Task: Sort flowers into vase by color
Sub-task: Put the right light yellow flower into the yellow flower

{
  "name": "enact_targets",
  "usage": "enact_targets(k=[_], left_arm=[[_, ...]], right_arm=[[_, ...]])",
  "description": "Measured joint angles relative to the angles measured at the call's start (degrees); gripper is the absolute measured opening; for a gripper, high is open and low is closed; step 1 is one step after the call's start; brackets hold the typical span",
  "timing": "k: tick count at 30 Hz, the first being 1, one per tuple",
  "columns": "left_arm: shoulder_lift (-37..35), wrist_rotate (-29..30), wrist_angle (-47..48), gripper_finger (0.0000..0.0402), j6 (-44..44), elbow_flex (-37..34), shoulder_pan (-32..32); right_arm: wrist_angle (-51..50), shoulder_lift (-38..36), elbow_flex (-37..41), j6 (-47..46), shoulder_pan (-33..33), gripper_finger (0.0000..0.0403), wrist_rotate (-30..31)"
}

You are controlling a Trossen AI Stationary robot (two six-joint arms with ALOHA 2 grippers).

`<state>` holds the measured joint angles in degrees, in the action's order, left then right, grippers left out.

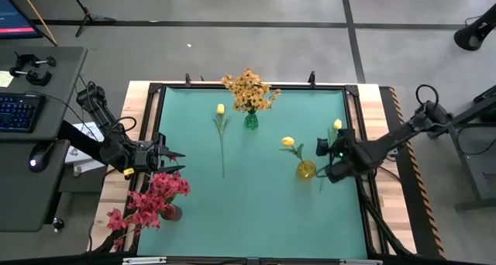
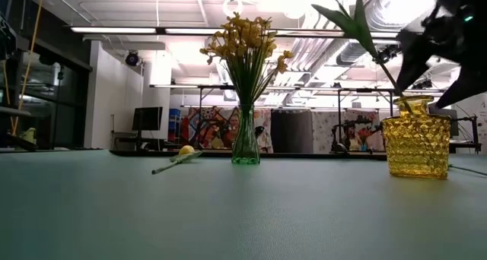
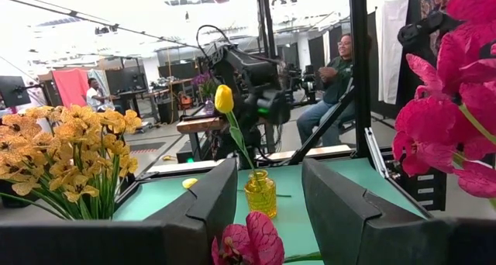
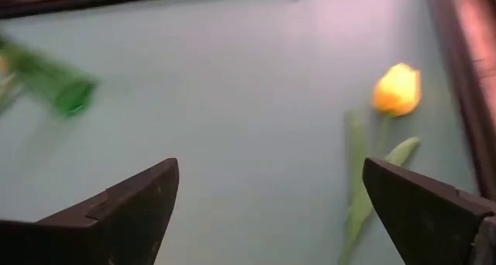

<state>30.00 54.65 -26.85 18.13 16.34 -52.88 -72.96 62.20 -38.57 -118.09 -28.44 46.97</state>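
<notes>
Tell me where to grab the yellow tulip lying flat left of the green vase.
Grip the yellow tulip mid-stem, coming straight down from above. It lies flat on the mat with open space either side; the bud at the far end would likely crush.

Overhead, table-level, 2 wrist views

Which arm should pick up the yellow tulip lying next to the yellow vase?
Probably the right arm. Its open hand hovers beside that tulip and the yellow vase. The left hand is far across the mat, by the pink flowers.
</notes>
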Motion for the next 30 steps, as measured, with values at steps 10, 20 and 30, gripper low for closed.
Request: enact_targets(k=[10,20,30], left_arm=[[0.0,0.0,-0.02,0.0136,0.02,0.02,0.0],[0.0,0.0,0.0,0.0136,0.04,0.02,0.0],[0.0,-0.02,0.01,0.0136,-0.75,0.02,0.0]], right_arm=[[7.07,11.09,0.02,20.04,22.64,0.0396,-9.81],[9.94,18.84,0.02,35.79,36.91,0.0396,-17.5],[12.77,19.25,0.04,41.03,39.07,0.0396,-23.43]])
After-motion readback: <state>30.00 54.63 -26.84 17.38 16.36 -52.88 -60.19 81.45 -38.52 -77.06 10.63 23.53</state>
